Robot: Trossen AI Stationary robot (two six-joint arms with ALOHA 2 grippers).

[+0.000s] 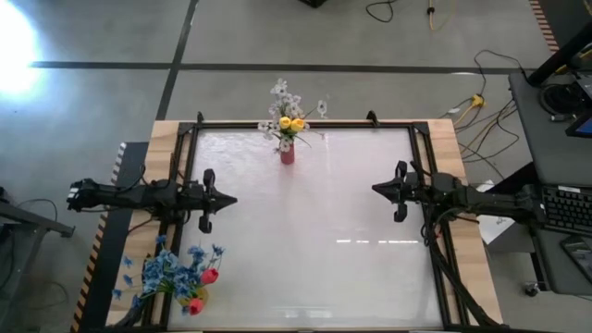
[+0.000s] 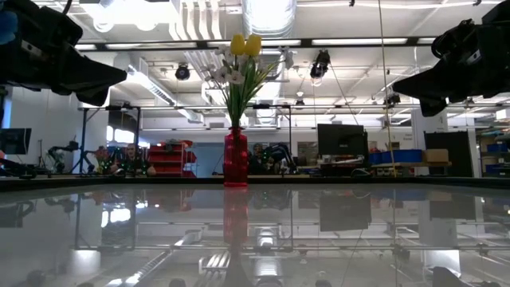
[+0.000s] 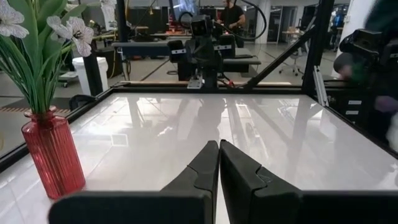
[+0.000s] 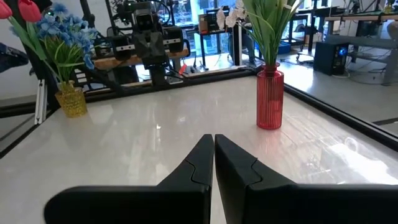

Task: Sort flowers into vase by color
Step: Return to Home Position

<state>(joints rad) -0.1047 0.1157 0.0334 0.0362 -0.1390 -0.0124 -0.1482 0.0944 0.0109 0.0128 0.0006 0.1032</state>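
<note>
A: Where do we find the flowers?
B: We see white sprays and yellow buds in the red vase at the table's far edge. Blue clusters and pink-red buds stand in the yellow vase at its near left corner.
A: And the grippers?
B: We see the left gripper and the right gripper with fingers pressed together, holding nothing, at opposite sides.

Open: the bare table nearer than the red vase, clear across the middle. Red vase is upright, with white and yellow flowers spreading wide above its neck. Left gripper and right gripper flank it, nearer, fingers closed, well apart. Yellow vase with its blue and pink flowers is well apart from the red vase, nearer than the left gripper.
</note>
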